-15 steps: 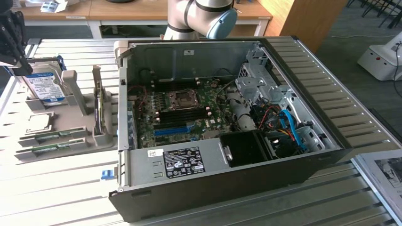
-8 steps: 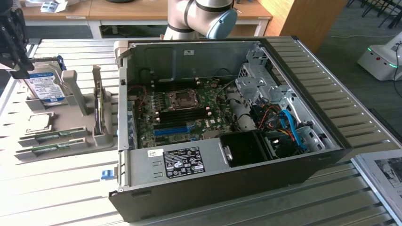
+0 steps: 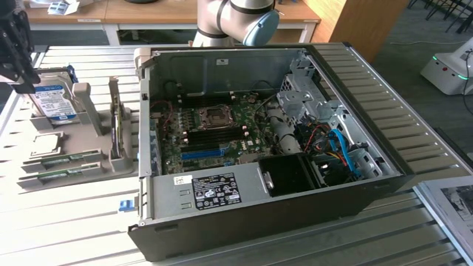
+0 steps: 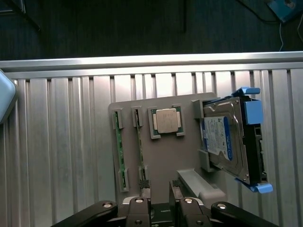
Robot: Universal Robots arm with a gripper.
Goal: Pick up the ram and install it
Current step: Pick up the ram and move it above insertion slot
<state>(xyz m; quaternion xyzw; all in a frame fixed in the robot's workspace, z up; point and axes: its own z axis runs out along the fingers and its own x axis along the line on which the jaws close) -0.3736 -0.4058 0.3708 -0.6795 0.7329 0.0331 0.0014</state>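
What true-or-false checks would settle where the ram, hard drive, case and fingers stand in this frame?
1. Two ram sticks lie in the grey holder. True.
2. The gripper holds a ram stick. False: its fingers are open and empty above the holder.
3. The computer case is open, with its motherboard exposed. True.
4. The hard drive is mounted inside the case. False: it stands in the holder, outside the case.
5. A CPU chip sits in the holder between the ram sticks and the hard drive. True.
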